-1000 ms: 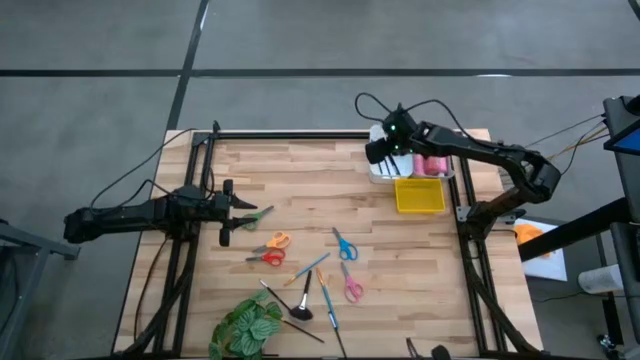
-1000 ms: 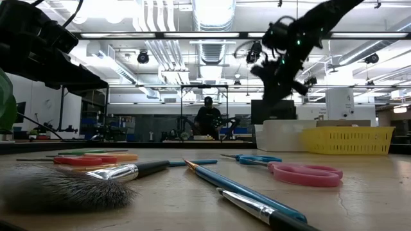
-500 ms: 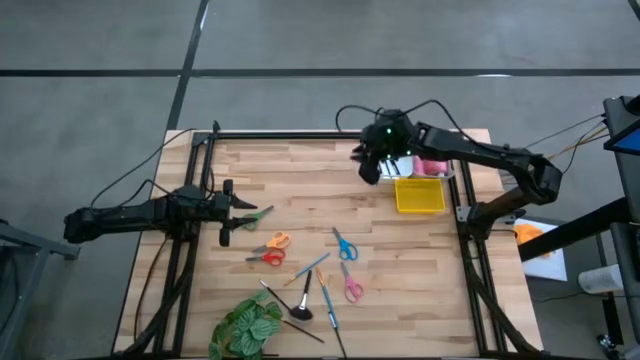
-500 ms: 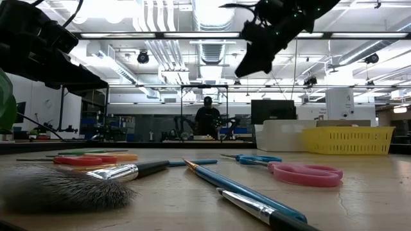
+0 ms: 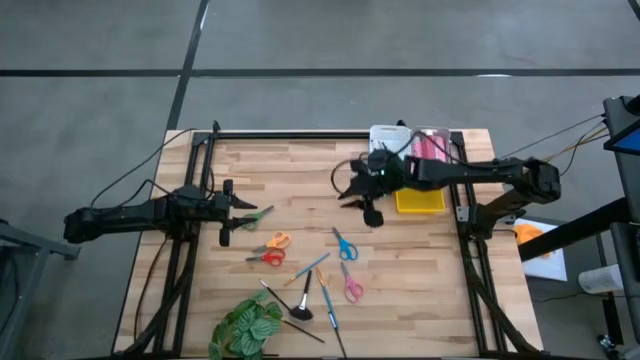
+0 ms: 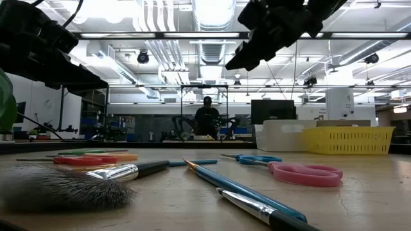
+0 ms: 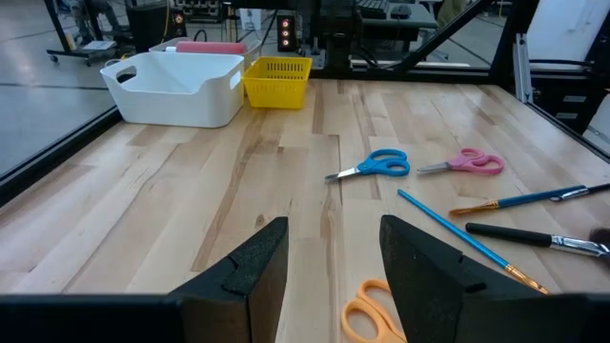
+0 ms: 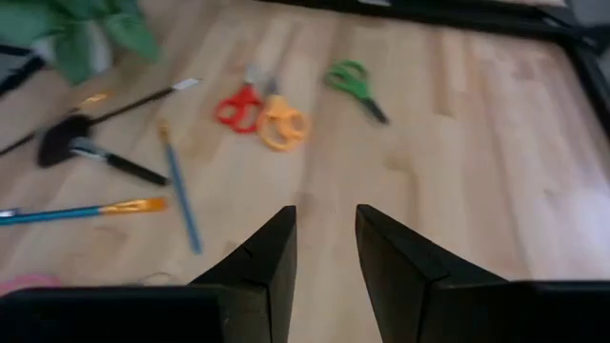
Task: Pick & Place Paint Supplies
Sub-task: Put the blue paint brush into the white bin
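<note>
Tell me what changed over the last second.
The right gripper swung away from the white bin toward the table's middle, above the blue scissors, empty with its jaws apart. The left gripper, the scissors and the brushes stayed put.

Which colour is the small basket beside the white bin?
Yellow. The basket shows best in the left wrist view.

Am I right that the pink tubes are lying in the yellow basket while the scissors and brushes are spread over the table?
Not quite: the pink tubes lie in a separate clear bin, beside the yellow basket, as the high view shows. The scissors and brushes are indeed spread over the table.
</note>
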